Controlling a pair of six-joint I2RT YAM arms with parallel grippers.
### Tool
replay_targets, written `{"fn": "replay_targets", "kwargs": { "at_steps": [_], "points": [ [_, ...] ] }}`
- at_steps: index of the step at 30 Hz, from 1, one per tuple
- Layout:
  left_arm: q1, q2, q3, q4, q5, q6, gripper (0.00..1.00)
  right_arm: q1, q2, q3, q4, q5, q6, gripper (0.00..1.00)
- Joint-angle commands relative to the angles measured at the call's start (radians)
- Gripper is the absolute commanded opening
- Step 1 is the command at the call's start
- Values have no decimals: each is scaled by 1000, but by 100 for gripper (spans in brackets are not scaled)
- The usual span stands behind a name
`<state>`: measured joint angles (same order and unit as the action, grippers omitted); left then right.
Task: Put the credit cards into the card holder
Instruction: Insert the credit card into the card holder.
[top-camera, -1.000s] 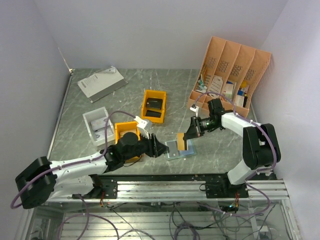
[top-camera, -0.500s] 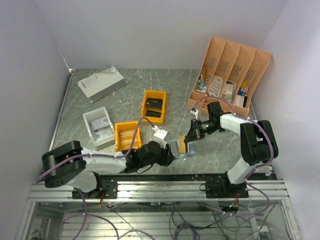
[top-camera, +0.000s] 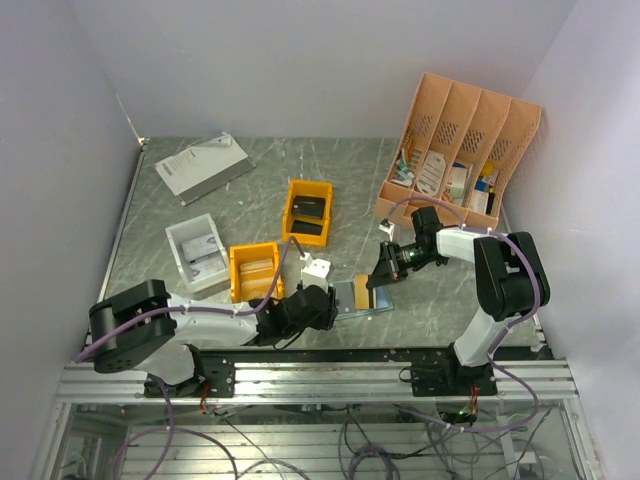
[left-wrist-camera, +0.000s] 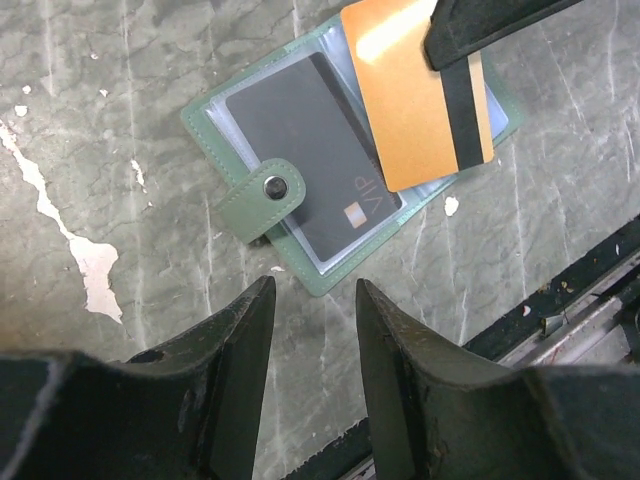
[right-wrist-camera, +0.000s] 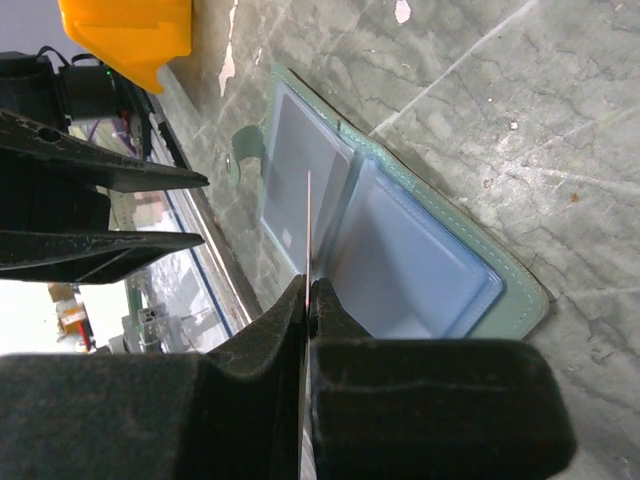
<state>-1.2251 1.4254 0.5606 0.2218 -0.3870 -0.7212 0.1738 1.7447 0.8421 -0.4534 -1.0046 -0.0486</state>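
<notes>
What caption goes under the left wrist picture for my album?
Right gripper holds an orange card at the open card holder.

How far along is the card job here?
Done: one dark grey card looks seated under a clear sleeve of the open card holder. In hand: the right gripper is shut on an orange card, held edge-down over the sleeves. The left gripper hovers open near the holder's snap tab. Left: slide the orange card in; whether more cards wait is unclear.
</notes>
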Motion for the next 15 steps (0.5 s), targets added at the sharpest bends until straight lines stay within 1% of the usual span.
{"fn": "replay_targets", "kwargs": {
  "at_steps": [1,9,15],
  "points": [
    [-5,26,56,-46,-61,-23,49,-6,15,2,16,22,6,0],
    [-5,60,80,-90,-74,-47,48,-6,41,0,15,72,22,0],
    [-5,98,99,-94,-64,-52,48,2,57,6,18,69,29,0]
  ]
}}
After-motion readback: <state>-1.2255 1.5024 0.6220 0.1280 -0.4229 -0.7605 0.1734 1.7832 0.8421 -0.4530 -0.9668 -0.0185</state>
